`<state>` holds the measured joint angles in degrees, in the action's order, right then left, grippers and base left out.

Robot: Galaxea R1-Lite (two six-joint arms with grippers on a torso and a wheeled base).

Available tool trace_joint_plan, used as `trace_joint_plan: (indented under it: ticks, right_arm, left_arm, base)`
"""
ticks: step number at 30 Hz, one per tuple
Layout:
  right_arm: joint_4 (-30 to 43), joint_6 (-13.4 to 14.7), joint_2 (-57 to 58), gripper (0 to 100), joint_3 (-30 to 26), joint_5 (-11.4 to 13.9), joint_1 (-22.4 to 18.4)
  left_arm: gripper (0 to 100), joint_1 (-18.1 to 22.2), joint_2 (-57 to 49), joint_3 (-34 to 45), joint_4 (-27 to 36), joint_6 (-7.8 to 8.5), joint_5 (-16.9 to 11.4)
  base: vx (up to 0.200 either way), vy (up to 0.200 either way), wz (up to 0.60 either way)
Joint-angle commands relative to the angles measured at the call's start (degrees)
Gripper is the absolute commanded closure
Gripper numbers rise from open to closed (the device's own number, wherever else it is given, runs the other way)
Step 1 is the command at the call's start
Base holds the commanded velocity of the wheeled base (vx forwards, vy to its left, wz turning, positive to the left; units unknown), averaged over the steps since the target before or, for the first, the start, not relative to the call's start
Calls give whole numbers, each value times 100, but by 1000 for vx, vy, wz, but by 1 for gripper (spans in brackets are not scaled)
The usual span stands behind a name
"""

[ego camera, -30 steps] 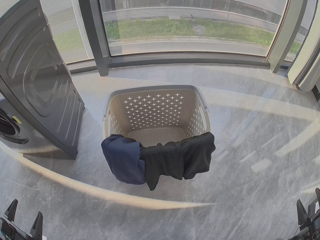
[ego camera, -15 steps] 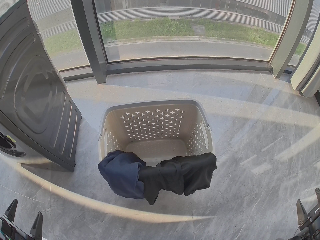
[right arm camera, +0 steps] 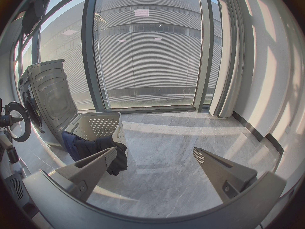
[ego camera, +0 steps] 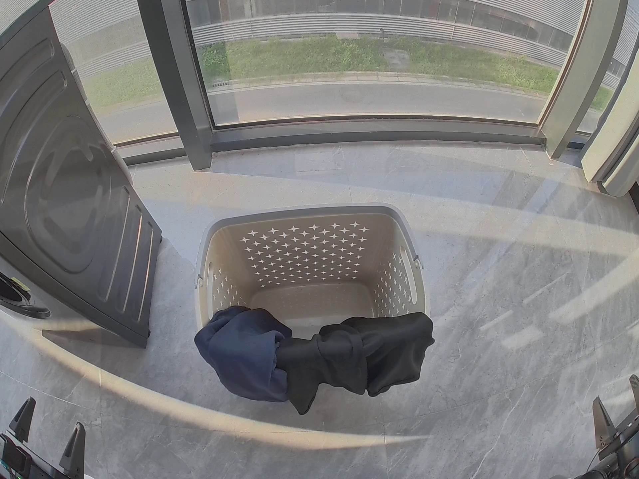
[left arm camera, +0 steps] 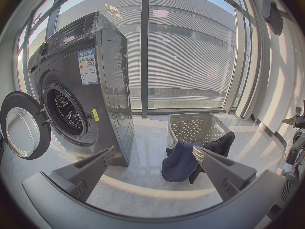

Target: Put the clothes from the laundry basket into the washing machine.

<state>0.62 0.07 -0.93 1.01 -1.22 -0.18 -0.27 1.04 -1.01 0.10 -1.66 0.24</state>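
A beige laundry basket (ego camera: 306,247) stands on the floor ahead of me. Over its near rim hang a navy garment (ego camera: 243,354) and a black garment (ego camera: 363,350). The grey washing machine (left arm camera: 92,89) stands to the left with its round door (left arm camera: 23,126) swung open and the drum (left arm camera: 66,112) showing. My left gripper (ego camera: 48,430) is open, low at the near left, well short of the basket (left arm camera: 197,128). My right gripper (ego camera: 616,410) is open at the near right, also apart from the basket (right arm camera: 98,124) and the clothes (right arm camera: 95,148).
Tall windows (ego camera: 373,41) run along the far side behind the basket. A curtain (ego camera: 616,141) hangs at the far right. Grey tiled floor (ego camera: 519,301) lies bare to the right of the basket and in front of it.
The whole head view has shifted: the basket and clothes now sit lower and nearer in the picture and the washing machine lies further left. Both grippers keep their places, open.
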Motion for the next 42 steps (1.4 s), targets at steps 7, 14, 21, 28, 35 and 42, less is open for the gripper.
trace_joint_plan:
  ticks: [7,14,21,28,35,42]
  right_arm:
    - [-132,362,-892,0,1024,60,9]
    - [-546,766,-3414,0,628,676,168]
    - [-2971,924,-6156,0,444,728,924]
    - [-4659,1197,-8072,0,488,720,1275]
    - [-6250,1197,-9690,0,400,684,1468]
    - [-6953,1223,-10366,0,417,561,2084]
  left_arm:
    - [0,0,-68,84,-1,16,2]
    - [0,0,-68,84,-1,-1,2]
    - [0,0,-68,84,-1,-1,2]
    - [0,0,-68,92,-1,8,2]
    - [0,0,-68,84,-1,-1,2]
    - [0,0,-68,84,-1,8,2]
  base:
    - [0,0,0]
    - [0,0,0]
    - [0,0,0]
    - [0,0,0]
    - [0,0,0]
    - [0,0,0]
